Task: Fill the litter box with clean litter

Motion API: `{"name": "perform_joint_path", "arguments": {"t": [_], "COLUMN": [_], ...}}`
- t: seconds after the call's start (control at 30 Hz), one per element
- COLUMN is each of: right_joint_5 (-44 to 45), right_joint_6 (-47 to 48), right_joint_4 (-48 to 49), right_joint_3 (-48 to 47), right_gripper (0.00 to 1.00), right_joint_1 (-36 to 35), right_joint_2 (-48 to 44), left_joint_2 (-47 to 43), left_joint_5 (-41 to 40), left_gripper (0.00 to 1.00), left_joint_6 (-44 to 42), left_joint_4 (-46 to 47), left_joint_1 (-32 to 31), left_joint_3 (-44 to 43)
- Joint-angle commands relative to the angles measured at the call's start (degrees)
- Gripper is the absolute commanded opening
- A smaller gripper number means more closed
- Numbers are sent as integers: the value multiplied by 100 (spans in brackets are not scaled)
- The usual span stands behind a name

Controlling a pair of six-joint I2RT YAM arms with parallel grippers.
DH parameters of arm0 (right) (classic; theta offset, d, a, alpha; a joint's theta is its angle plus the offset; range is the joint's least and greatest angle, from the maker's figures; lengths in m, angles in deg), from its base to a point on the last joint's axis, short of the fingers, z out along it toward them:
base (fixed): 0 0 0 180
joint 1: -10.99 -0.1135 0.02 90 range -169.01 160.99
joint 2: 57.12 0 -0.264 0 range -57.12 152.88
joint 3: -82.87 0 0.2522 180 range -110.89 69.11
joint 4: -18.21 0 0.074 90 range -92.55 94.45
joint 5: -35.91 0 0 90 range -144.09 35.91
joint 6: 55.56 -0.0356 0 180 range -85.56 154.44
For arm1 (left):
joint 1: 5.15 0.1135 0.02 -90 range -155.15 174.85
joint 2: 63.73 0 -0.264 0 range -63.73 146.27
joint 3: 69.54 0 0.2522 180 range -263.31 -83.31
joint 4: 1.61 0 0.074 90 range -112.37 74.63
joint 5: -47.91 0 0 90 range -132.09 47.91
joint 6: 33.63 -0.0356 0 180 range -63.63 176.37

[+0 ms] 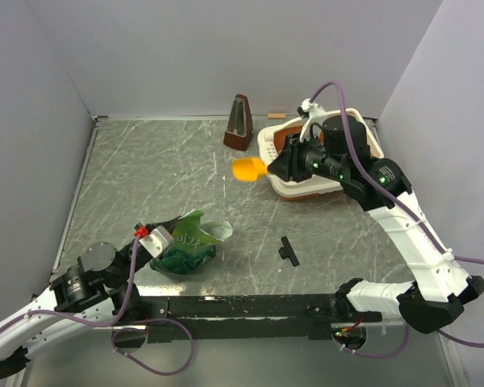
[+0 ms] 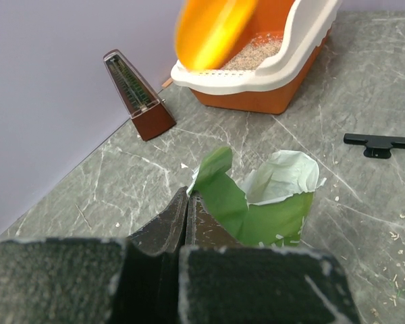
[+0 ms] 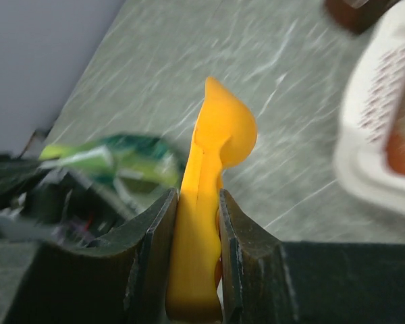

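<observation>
The litter box (image 1: 273, 146) stands at the back right, cream outside and orange inside, partly hidden by my right arm. In the left wrist view the litter box (image 2: 277, 71) holds pale clean litter (image 2: 256, 48). Its slotted rim shows blurred in the right wrist view (image 3: 381, 101). My right gripper (image 1: 276, 167) (image 3: 197, 196) is shut on the handle of an orange scoop (image 1: 248, 168) (image 3: 216, 155), held in the air just left of the box; the scoop (image 2: 212, 30) is blurred. My left gripper (image 1: 163, 242) (image 2: 187, 197) is shut on the edge of the open green bag (image 1: 187, 246) (image 2: 266, 209).
A brown metronome (image 1: 240, 122) (image 2: 136, 94) stands at the back, left of the box. A small black part (image 1: 288, 251) (image 2: 380, 143) lies on the table in front. Loose granules (image 2: 391, 236) are scattered round the bag. Walls close in the left, back and right.
</observation>
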Motion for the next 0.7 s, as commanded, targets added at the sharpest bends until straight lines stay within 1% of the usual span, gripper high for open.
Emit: {"name": "perform_joint_path", "arguments": {"t": [0.0, 0.17, 0.23, 0.33, 0.5, 0.67], "right_joint_5": [-1468, -2032, -2251, -2348, -2182, -2086], "right_joint_6": [-677, -924, -1029, -1178, -1205, -1249], "right_joint_4": [-798, -1264, -1265, -1256, -1326, -1107], "right_joint_3": [-370, -502, -467, -484, -494, -160], "right_gripper": [0, 0, 0, 0, 0, 0], "right_joint_1": [-39, -39, -39, -65, -232, -337], "right_joint_2": [110, 242, 242, 251, 303, 365], "left_joint_2": [14, -48, -22, -4, -22, -162], "left_joint_5": [-149, -316, -360, -369, -377, -395], "left_gripper": [1, 1, 1, 1, 1, 1], "left_joint_6": [193, 158, 158, 149, 167, 175], "left_joint_4": [4, 39, 4, -40, -23, -49], "left_joint_1": [-21, -12, -21, -21, -21, -12], "left_joint_3": [-222, -205, -231, -257, -266, -257]}}
